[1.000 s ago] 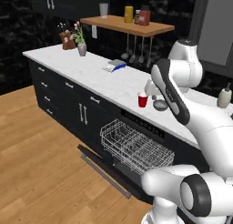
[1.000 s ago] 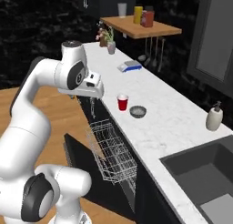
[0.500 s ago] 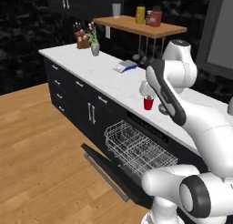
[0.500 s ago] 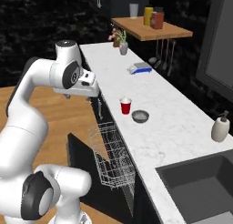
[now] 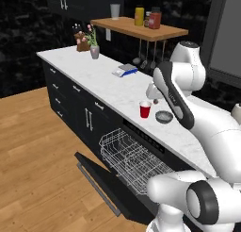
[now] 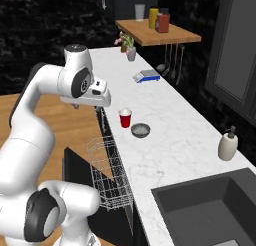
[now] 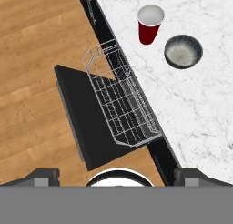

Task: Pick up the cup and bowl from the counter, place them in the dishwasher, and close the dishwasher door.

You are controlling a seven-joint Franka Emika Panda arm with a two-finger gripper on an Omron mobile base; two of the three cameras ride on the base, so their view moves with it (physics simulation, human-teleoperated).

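White arm holds its open hand (image 7: 116, 175) high above the wire rack (image 7: 122, 100).

The cup (image 5: 145, 109) is red with a white rim and white inside, and the bowl (image 5: 164, 116) just beside it is dull speckled grey. Both stand on the counter (image 5: 108, 82), white marble-look with grey veining, over black cabinets (image 5: 70, 96) with silver handles. Below the cup, the dishwasher's wire rack (image 5: 134, 159) is white and the dishwasher door (image 5: 101, 179) black with a silver bar handle. The floor (image 5: 37, 155) is warm brown wood grain. Beyond the cup, the wall shelf (image 5: 139, 28) is light wood.
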